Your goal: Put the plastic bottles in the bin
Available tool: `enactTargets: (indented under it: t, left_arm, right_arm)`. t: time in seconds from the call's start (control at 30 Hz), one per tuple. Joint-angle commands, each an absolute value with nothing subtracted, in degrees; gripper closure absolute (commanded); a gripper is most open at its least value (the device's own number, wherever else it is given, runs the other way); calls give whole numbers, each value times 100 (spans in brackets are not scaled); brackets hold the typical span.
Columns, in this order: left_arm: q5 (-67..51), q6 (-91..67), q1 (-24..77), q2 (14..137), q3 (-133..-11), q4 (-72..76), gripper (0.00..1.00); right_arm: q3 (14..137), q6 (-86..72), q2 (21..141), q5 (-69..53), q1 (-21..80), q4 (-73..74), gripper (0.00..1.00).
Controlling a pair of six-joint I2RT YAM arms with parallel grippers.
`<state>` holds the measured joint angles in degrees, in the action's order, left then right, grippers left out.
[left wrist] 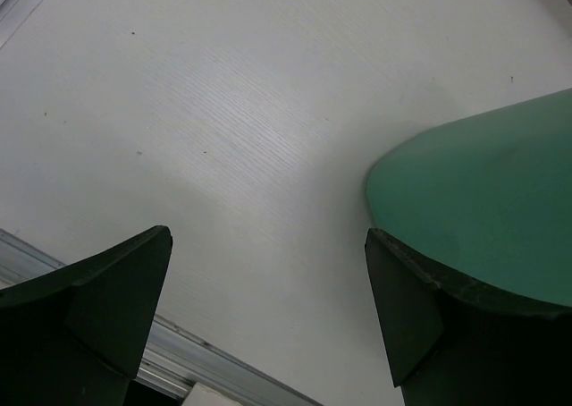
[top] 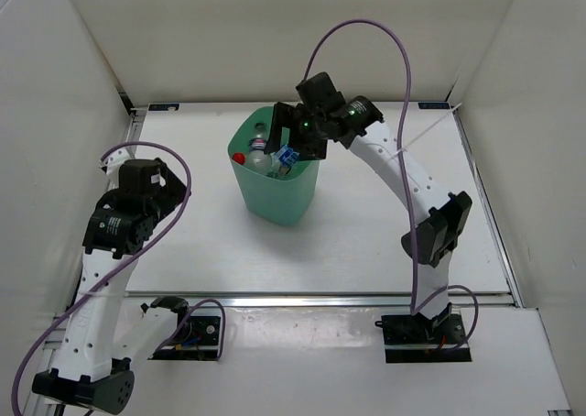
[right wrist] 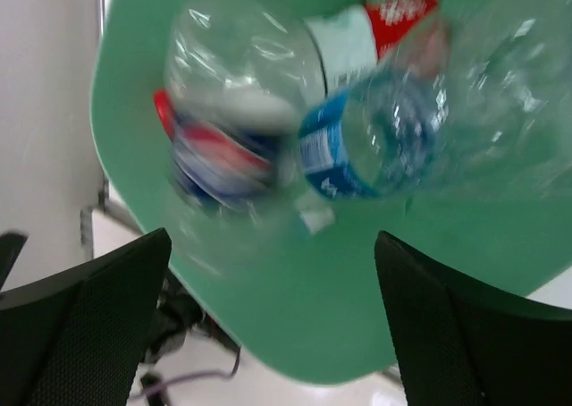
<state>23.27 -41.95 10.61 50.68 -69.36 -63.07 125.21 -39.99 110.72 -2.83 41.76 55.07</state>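
The labels cannot be read. The red label (right wrist: 393, 17) carries white marks too blurred to make out, and the blue label (right wrist: 332, 156) shows only pale smears. The plastic bottles (right wrist: 268, 93) lie jumbled inside the bin (top: 275, 196), clear and glossy, one with a red cap (top: 239, 158) near the rim.

The right arm arches up from its base and bends over the bin. The right gripper (right wrist: 271, 241) points down into the bin with its fingers spread wide, holding nothing.

The left arm is folded back at the left side. The left gripper (left wrist: 268, 245) hangs over the white, finely grained table (left wrist: 223, 111), fingers also spread wide and empty. The bin's smooth green wall sits beside its right finger.
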Motion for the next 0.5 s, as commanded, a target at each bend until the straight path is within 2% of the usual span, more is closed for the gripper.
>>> enactTargets:
  t: [0.0,0.13,0.17,0.37,0.47]
  left_arm:
    - [2015,-4096,1037,4888,-6742,-5978,0]
    - [1942,-4096,1037,4834,-6610,-5977,0]
    - [1995,-4096,1037,4834,-6609,-5977,0]
    - [2416,-4009,1037,4720,-6285,-5793,0]
    - [2899,-3937,1037,4667,-6101,-5845,0]
  right_arm:
    - [13014,-3666,10661,-931,4017,5887,0]
    - [12728,-3674,9987,-1142,3464,6328,0]
    - [12526,-3674,9515,-1143,3254,6328,0]
    - [11042,-3481,7826,-441,2304,6328,0]
    - [10723,-3419,7445,-290,1645,6328,0]
